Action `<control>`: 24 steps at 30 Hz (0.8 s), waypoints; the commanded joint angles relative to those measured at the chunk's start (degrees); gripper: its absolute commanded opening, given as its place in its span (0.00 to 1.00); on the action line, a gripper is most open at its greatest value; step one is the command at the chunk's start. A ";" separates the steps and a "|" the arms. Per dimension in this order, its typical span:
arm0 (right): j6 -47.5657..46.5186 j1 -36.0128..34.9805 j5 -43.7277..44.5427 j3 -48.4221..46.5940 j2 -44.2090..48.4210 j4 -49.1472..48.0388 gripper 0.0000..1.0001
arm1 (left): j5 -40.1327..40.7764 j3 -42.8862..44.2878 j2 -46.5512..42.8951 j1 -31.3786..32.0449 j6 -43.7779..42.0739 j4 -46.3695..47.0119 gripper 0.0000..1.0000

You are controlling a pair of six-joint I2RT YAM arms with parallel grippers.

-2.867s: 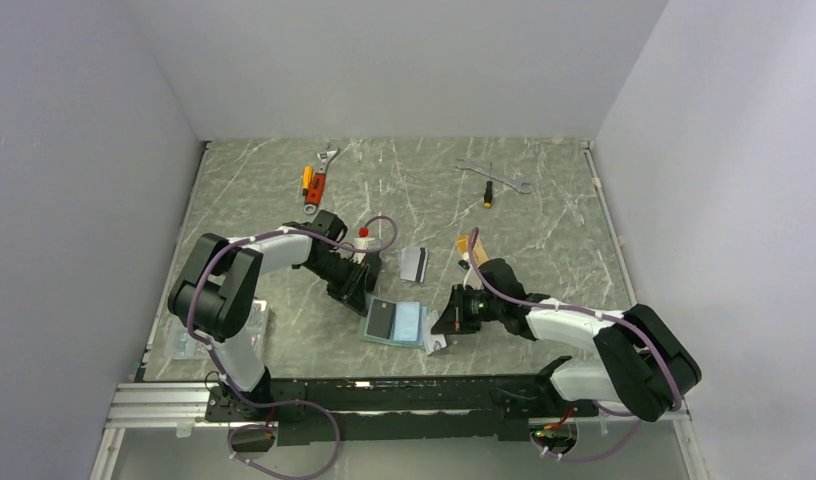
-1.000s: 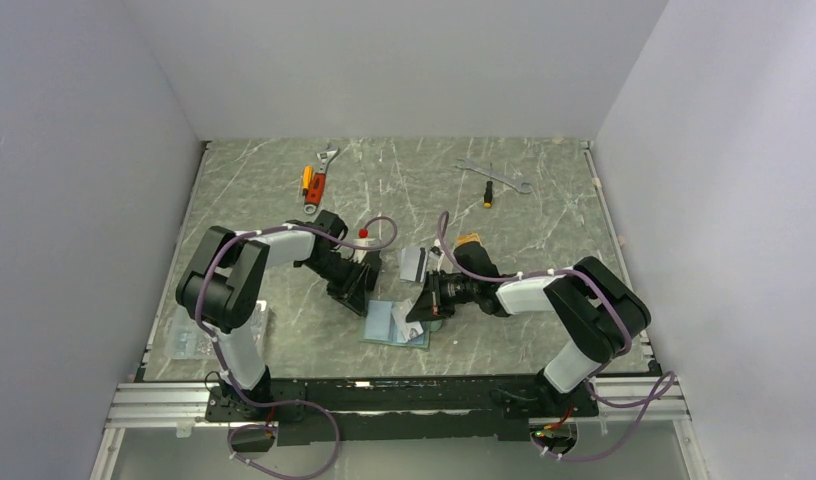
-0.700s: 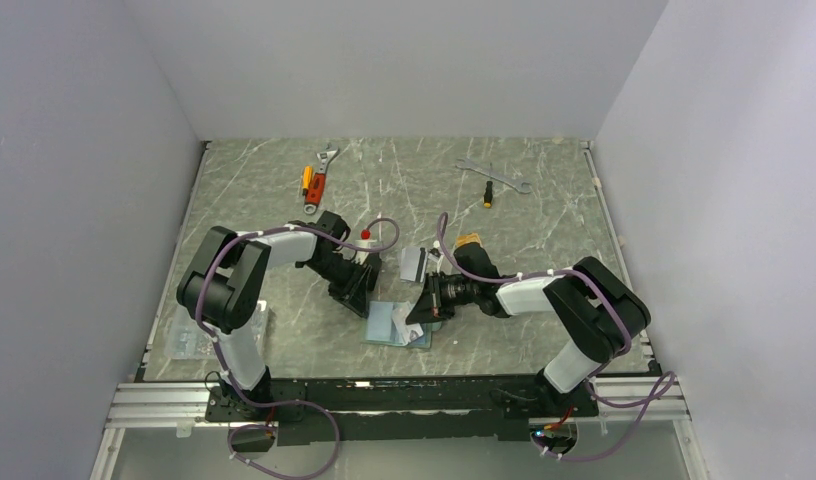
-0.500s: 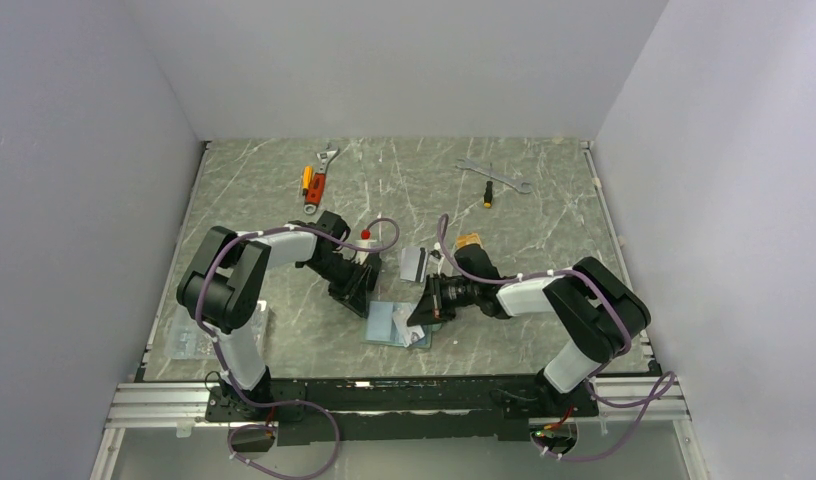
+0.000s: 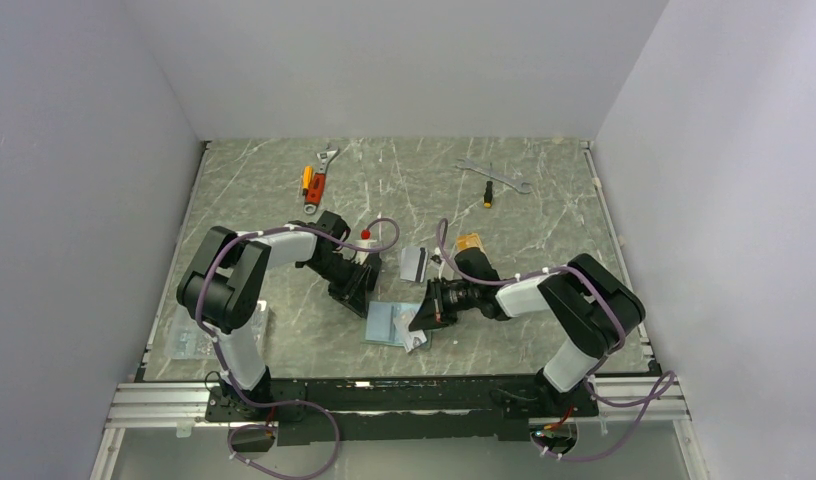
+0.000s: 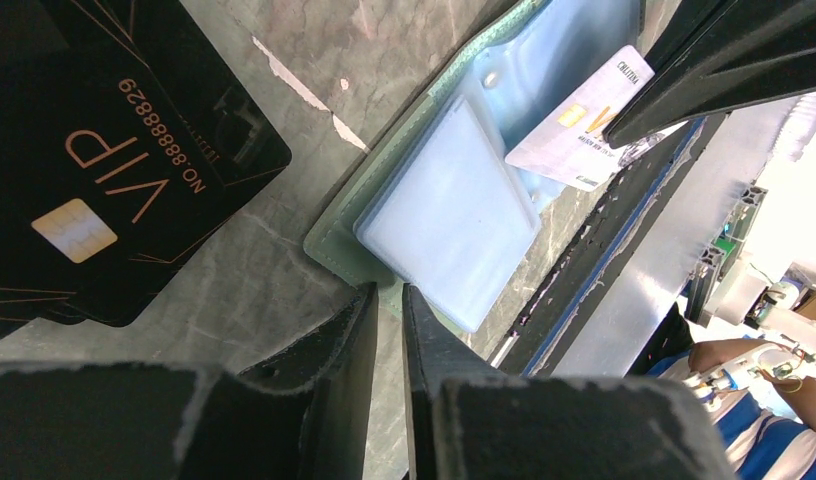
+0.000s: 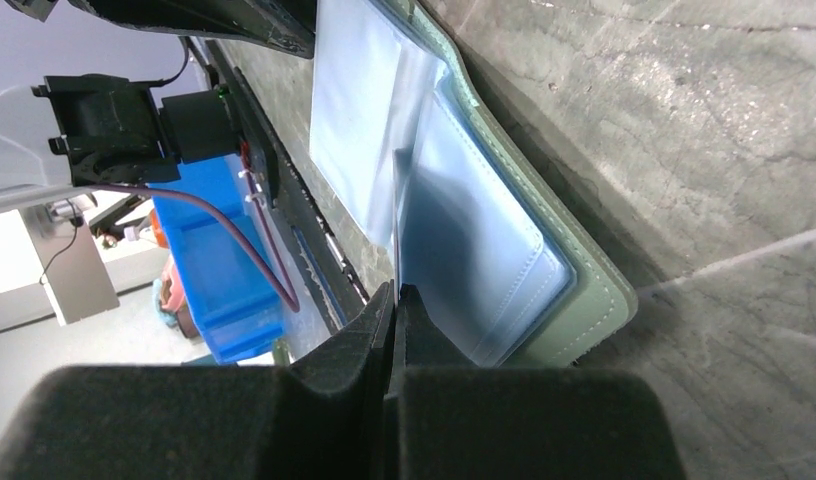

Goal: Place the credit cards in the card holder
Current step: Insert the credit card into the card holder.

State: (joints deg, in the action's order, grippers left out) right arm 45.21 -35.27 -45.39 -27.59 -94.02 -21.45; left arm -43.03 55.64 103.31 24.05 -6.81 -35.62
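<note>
The sage-green card holder (image 5: pixel 384 322) lies open on the table, its pale blue inside (image 6: pixel 439 215) facing up. My left gripper (image 6: pixel 389 292) is slightly open at the holder's green edge, and in the top view it (image 5: pixel 362 297) stands at the holder's far-left corner. My right gripper (image 7: pixel 395 290) is shut on a silver-white credit card (image 6: pixel 574 135), which shows edge-on (image 7: pixel 396 220) at a pocket of the holder (image 7: pixel 584 300). A black VIP card (image 6: pixel 114 170) lies on the table beside the holder. A silver card (image 5: pixel 414 263) and an orange card (image 5: pixel 468 242) lie behind it.
An orange-handled adjustable wrench (image 5: pixel 317 180), a silver wrench (image 5: pixel 494 172) and a small screwdriver (image 5: pixel 489 193) lie at the back of the table. A clear plastic piece (image 5: pixel 189 340) sits at the near left. Grey walls close in three sides.
My right arm moved a little to the left at the holder, and over the last second its card shifted slightly toward the near edge. The black card on the holder is now covered by a pale blue sleeve. The left arm stayed.
</note>
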 commanded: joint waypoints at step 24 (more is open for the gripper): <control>5.36 0.07 7.50 -2.64 -4.87 -8.19 0.00 | -2.62 -0.07 -1.43 1.49 -3.07 -0.80 0.18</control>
State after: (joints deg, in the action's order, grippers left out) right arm 49.08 -35.29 -42.92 -30.24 -98.70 -26.48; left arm -43.53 55.64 103.31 24.53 -8.16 -36.03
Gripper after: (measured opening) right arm 0.009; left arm 0.183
